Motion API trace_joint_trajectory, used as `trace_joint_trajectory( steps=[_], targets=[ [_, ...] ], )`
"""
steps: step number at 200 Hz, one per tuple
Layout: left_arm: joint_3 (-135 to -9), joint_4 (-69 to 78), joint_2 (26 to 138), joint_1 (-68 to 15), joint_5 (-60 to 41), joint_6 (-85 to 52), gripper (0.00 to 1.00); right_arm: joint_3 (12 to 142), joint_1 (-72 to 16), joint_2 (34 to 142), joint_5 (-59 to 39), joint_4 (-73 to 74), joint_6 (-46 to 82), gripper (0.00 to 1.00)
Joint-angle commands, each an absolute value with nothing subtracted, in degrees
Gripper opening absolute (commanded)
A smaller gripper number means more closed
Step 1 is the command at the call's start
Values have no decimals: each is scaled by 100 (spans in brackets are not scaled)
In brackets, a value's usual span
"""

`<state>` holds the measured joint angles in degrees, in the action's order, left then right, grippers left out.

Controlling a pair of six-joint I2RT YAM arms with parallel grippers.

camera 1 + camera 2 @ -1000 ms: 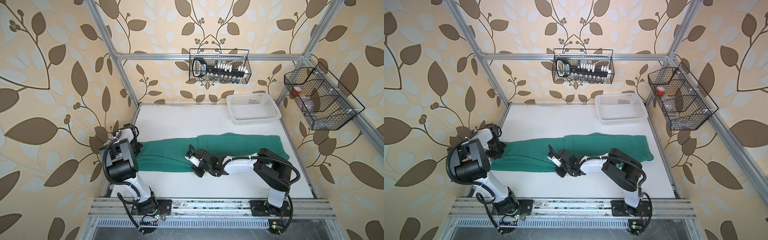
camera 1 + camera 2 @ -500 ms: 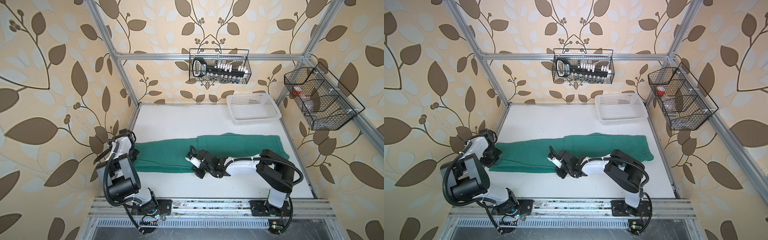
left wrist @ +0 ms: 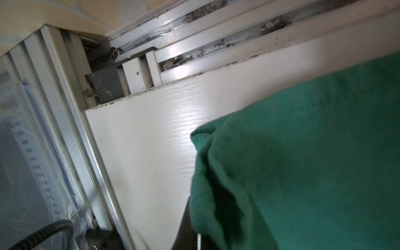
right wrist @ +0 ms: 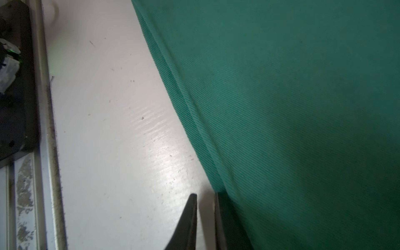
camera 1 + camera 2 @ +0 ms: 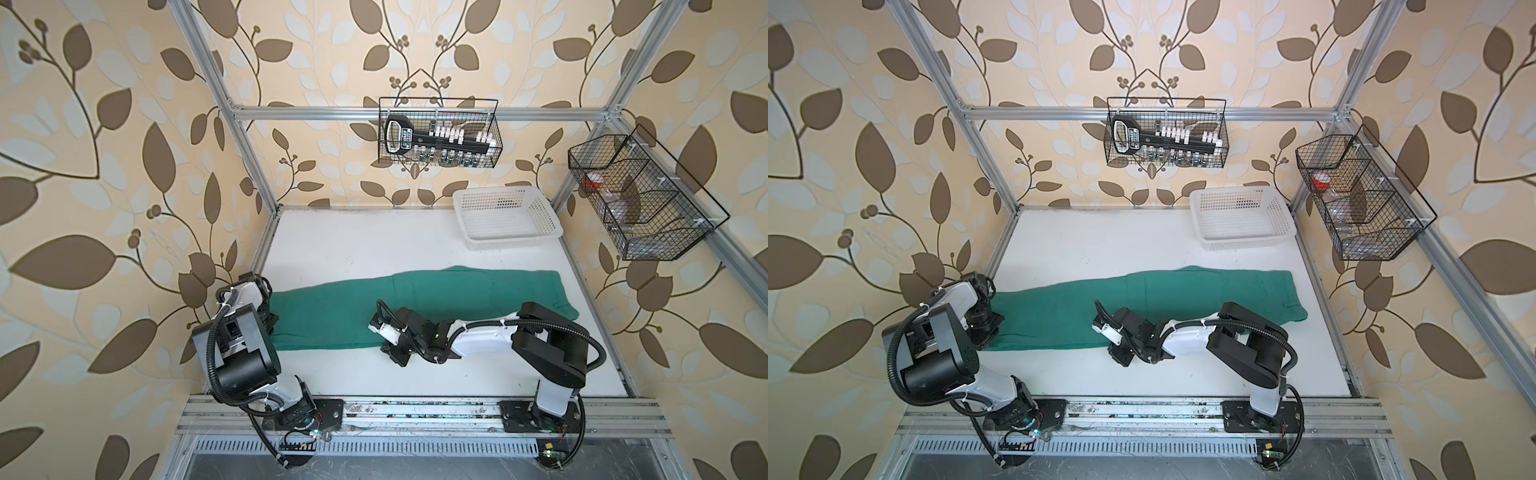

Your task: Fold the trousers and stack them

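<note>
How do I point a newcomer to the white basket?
Take the white table and go to its far right corner, beyond the green trousers. The basket stands there on the tabletop. It is white perforated plastic; the back wire rack and side wire rack are black and hang above.

Left arm [image 5: 245, 365]: boxy black joint housings, white shell links, a black ribbed hose [image 5: 209, 357] running along it. Right arm [image 5: 548, 353]: same build, with a white forearm shell [image 5: 482, 340], a small white block [image 5: 384, 331] at the wrist, and its own black hose [image 5: 599, 351]. Each arm stands on a black base plate [image 5: 328, 415] fixed to a silver rail [image 5: 415, 409]. Small board with a green light [image 5: 549, 446] below the right base. Fingers [image 4: 186, 225] of the right gripper [image 4: 205, 195]: black, tapering to thin tips.
</note>
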<state>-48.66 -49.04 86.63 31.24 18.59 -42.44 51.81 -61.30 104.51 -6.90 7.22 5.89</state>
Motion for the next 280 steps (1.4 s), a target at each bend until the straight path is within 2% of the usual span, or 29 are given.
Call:
trace_joint_trajectory(
  steps=[1, 31, 63, 72, 101, 120, 128, 136, 153, 184, 228, 280],
  targets=[
    [-4849, -5088, 8536, 3284, 2171, -4491, 0, 5028, -5952, 9879, -1041, 686, 690, 22],
    [-4855, -5124, 8527, 3322, 2162, -4471, 0, 4827, -5487, 9252, -1295, 703, 1053, 30],
    [-4834, -5252, 8327, 3349, 2197, -4463, 11, 4600, -4904, 8997, -1125, 470, 1546, 43],
    [-4825, -5281, 8286, 3353, 2182, -4427, 16, 4529, -4712, 8972, -1111, 354, 1634, 46],
    [-4906, -5411, 7757, 3350, 2019, -4364, 21, 4201, -4272, 8986, -1062, 354, 2037, 51],
    [-4977, -5438, 7542, 3349, 1709, -4236, 33, 4092, -4236, 9116, -1027, 275, 2143, 51],
    [-4968, -5380, 7477, 3349, 1518, -4151, 46, 4018, -4236, 9164, -1048, 290, 2195, 52],
    [-4966, -5322, 7462, 3349, 1300, -4060, 54, 3946, -4236, 9204, -1087, 290, 2254, 52],
    [-4978, -5160, 7554, 3340, 889, -3799, 61, 3798, -4236, 9135, -1154, 304, 2366, 53],
    [-5181, -4955, 7833, 3340, 803, -3103, 75, 3559, -3830, 8677, -1185, 112, 2499, 58],
    [-5255, -4215, 7850, 3250, -174, -2708, 82, 3398, -2445, 7872, -1135, -430, 2532, 69],
    [-5402, -4061, 8086, 3146, -222, -2523, 84, 3493, -806, 8253, -752, -844, 2910, 73]
  ],
)
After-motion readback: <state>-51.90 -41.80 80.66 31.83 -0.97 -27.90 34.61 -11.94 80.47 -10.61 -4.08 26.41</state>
